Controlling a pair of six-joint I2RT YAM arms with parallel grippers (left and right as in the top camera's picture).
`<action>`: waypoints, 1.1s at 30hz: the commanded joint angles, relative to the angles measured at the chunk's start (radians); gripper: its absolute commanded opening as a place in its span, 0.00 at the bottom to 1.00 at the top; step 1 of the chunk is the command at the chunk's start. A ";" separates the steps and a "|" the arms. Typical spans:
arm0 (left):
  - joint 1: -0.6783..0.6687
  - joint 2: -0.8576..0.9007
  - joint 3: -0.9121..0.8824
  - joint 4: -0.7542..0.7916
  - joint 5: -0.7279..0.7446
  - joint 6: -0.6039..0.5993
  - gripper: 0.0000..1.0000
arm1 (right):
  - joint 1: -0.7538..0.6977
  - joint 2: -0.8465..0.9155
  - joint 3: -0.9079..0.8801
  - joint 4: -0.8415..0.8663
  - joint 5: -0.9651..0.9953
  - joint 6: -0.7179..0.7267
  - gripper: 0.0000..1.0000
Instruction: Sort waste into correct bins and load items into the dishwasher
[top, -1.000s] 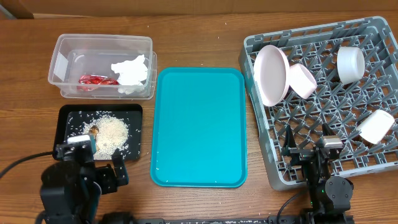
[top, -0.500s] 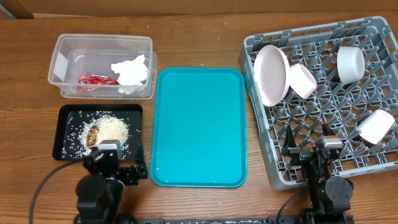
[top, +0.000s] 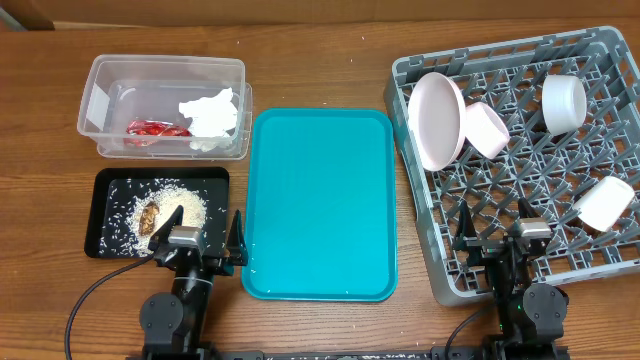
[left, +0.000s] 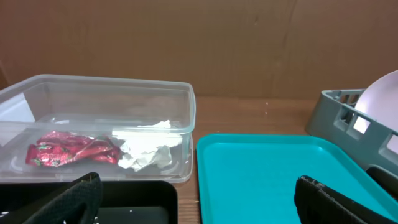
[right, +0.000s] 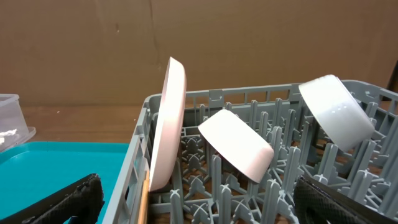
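Both claws released, holding nothing.
Left claw (top: 203, 230) gapes at the black tray's (top: 100, 182) near edge; rice (top: 186, 207) and brown scrap (top: 150, 215) lie in it, wrapper (top: 155, 128) and napkin (top: 210, 115) in the clear tub (top: 100, 72). Right claw (right: 199, 186) gapes over the rack (top: 600, 42) holding plate (top: 437, 120), bowl (top: 487, 130) and cup (top: 563, 103).

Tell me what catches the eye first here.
The bright teal tray dominates mid-table. Right of it, a white plate stands on edge in the grey dish rack. Left, a clear tub holds a red wrapper and napkin, beside a black tray of rice.
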 joint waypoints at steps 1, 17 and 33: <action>-0.008 -0.013 -0.023 0.005 -0.042 0.005 1.00 | 0.001 -0.009 -0.011 0.006 0.013 -0.007 1.00; -0.007 -0.013 -0.022 -0.024 -0.087 -0.064 1.00 | 0.001 -0.009 -0.011 0.006 0.013 -0.006 1.00; -0.006 -0.011 -0.022 -0.024 -0.087 -0.064 1.00 | 0.001 -0.009 -0.011 0.006 0.013 -0.007 1.00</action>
